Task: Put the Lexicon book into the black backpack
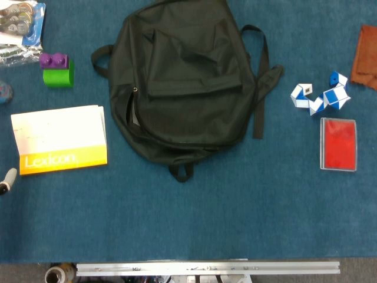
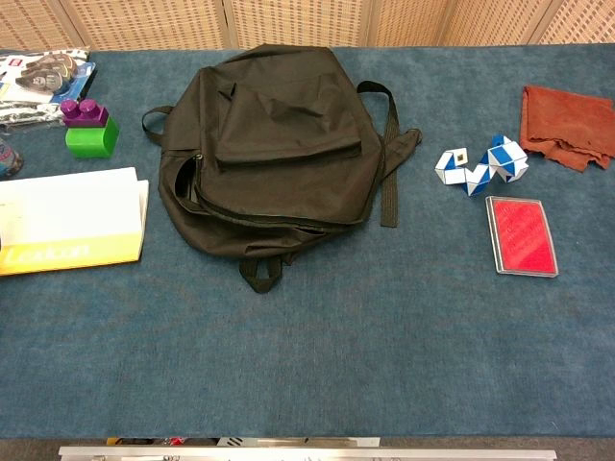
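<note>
Head view showed only a pale fingertip of the left robot hand [image 1: 8, 180] at the left edge, just below and left of the book [image 1: 59, 140]; too little of it was visible to tell whether it was open or closed, and it held nothing that could be seen. No right robot hand appeared in either view. That book, white with a yellow band reading "Lexicon" along its near edge, lay flat on the blue bench [image 1: 194, 218], closed, apart from the fingertip by a small gap. Just right of it, near but not touching, the backpack [image 1: 182, 82] lay flat with its front pocket up, its top handle toward the robot and its straps trailing to the right; a zip along its left side looked partly open. Beyond the book stood a green block [image 1: 58, 76] topped by a purple block [image 1: 53, 59], and behind these, in the far left corner, a plastic packet [image 1: 22, 26]. Well to the right of the backpack lay a blue-and-white twist puzzle [image 1: 321, 94], with a red card case [image 1: 338, 144] just nearer the robot, and a rust cloth [image 1: 365, 56] at the far right edge.
</note>
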Action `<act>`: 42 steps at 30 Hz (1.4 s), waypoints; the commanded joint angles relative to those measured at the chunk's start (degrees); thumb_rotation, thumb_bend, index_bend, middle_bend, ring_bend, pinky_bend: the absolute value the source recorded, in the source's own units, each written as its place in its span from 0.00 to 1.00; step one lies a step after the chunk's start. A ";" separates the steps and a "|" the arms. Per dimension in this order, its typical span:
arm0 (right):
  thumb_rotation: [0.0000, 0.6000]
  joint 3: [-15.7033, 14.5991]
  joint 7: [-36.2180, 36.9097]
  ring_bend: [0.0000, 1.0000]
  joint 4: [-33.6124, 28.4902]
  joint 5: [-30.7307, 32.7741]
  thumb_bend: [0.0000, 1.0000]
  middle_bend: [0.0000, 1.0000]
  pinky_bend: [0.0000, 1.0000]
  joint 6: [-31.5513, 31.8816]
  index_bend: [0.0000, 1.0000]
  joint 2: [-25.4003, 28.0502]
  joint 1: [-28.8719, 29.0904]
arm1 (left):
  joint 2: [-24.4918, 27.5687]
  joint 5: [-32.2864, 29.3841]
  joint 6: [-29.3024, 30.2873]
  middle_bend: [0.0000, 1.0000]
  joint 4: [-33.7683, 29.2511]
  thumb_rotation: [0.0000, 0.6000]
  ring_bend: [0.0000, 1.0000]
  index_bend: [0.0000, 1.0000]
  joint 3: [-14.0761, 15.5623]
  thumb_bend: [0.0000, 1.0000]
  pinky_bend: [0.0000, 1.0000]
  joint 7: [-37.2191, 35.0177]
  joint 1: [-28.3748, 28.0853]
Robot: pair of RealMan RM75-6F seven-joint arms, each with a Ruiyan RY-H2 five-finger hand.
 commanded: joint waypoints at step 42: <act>1.00 0.34 2.71 0.25 0.98 -0.86 0.15 0.35 0.42 1.85 0.26 0.11 -0.06 | -8.19 -14.73 -30.95 0.08 4.64 1.00 0.07 0.05 -0.54 0.24 0.11 13.93 -16.33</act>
